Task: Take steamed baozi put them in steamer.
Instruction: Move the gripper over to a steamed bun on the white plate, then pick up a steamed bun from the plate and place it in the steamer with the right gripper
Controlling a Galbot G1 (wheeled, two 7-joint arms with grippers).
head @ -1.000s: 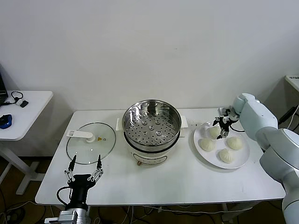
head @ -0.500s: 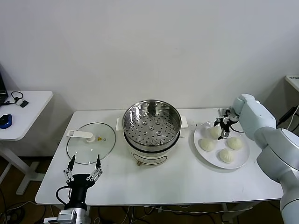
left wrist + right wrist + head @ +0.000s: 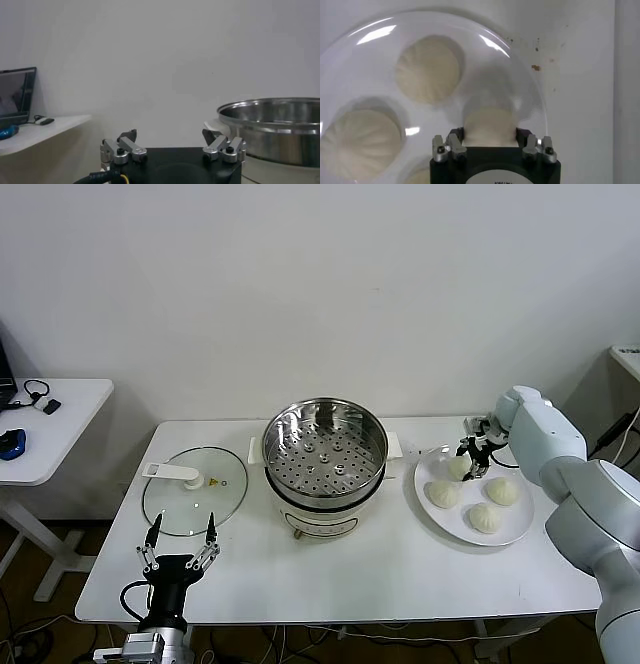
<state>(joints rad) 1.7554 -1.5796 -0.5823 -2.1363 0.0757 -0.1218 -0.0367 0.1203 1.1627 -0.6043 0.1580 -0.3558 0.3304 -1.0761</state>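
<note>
4 steamed baozi (image 3: 474,492) lie on a white round plate (image 3: 520,524) at the right side of the table (image 3: 400,569), beside the steamer (image 3: 324,454). The steamer stands at the middle of the table with its perforated tray bare. The right hand (image 3: 472,467) is down on the plate's far edge, its fingers (image 3: 454,142) closed against both sides of the farthest baozi (image 3: 489,125), which sits on the plate between them. The other 3 buns lie untouched just beside it. A flat glass lid (image 3: 195,489) with a white handle lies on the table left of the steamer. The left hand (image 3: 180,549) hangs over the table's near left edge, fingers spread open and gripping nothing.
</note>
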